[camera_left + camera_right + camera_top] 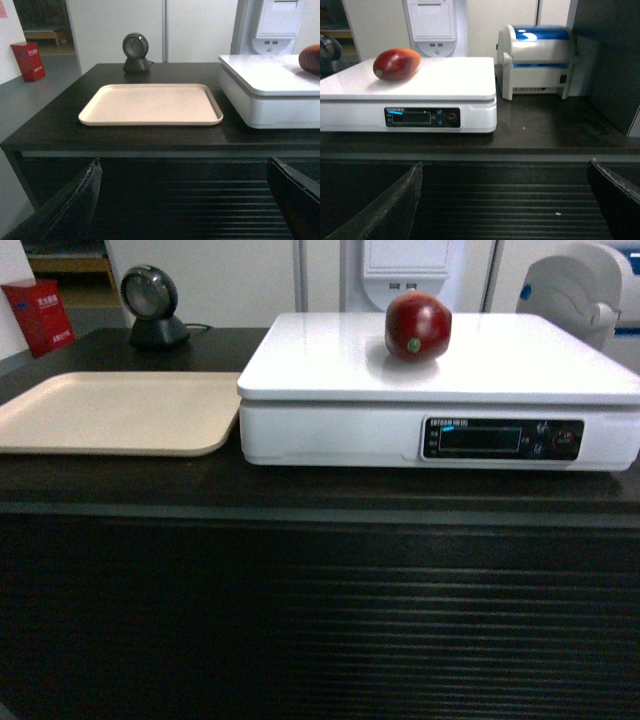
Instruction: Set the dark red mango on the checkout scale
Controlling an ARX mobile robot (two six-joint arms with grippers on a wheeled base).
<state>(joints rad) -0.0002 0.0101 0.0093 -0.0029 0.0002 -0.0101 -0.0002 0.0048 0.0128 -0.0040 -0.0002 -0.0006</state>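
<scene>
The dark red mango (418,326) lies on the white platform of the scale (330,365), toward its back, sticker facing me; nothing touches it. The right wrist view shows the mango (396,63) on the scale (450,82) too, and its edge (310,58) peeks in at the right of the left wrist view, above the scale (265,80). The scale stands on the black checkout (300,570). My left gripper (185,165) and right gripper (504,167) are both open and empty, held low in front of the ribbed counter front. Neither gripper appears in the head view.
A beige tray (110,410) lies left of the scale. A round black scanner (150,305) stands behind the tray. A white and blue printer (540,60) sits right of the scale. A red box (38,315) stands on the floor at far left.
</scene>
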